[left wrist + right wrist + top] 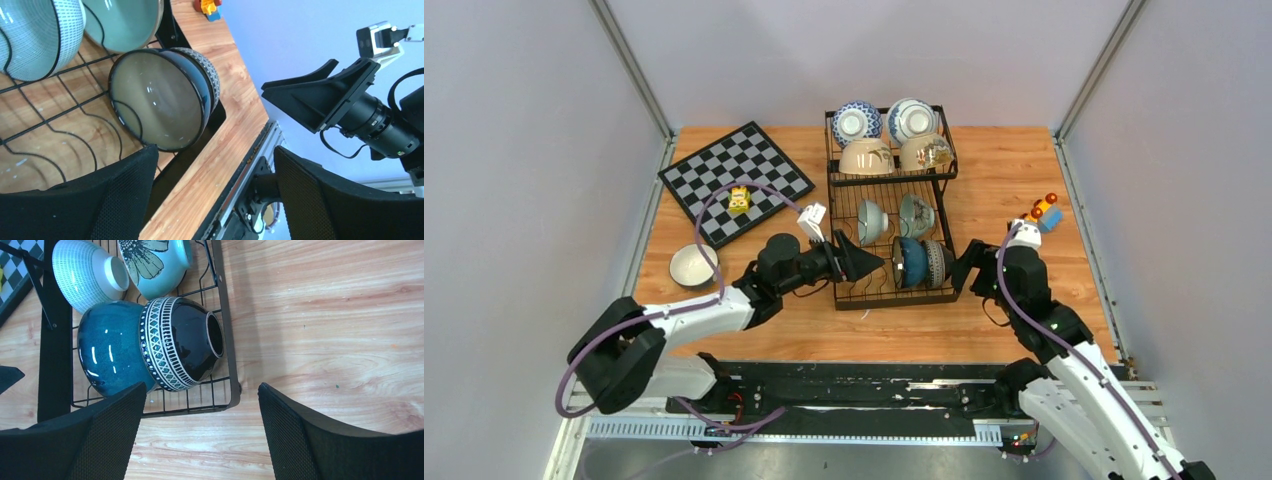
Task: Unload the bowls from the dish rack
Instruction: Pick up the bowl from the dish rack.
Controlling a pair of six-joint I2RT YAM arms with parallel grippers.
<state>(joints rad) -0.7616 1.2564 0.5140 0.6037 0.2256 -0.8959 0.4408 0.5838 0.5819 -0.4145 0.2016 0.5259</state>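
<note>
On the lower tray of the dish rack (890,178), at its near right corner, a dark blue bowl (112,347) stands on edge, nested into a black patterned bowl (185,342). A ribbed bowl (85,275) and a flowered teal bowl (155,260) stand just behind them. The left claw (871,262) and the right claw (969,268) flank the nested pair, both spread and empty. Closing on one bowl would likely drag its partner along. A rim might also snag the wavy wires, or the claws might meet. Only the left wrist view shows the blue bowl's pale inside. Only the top view shows the upper basket's four bowls (865,157) and a white bowl (693,266) on the counter (1024,300), well left of the rack.
</note>
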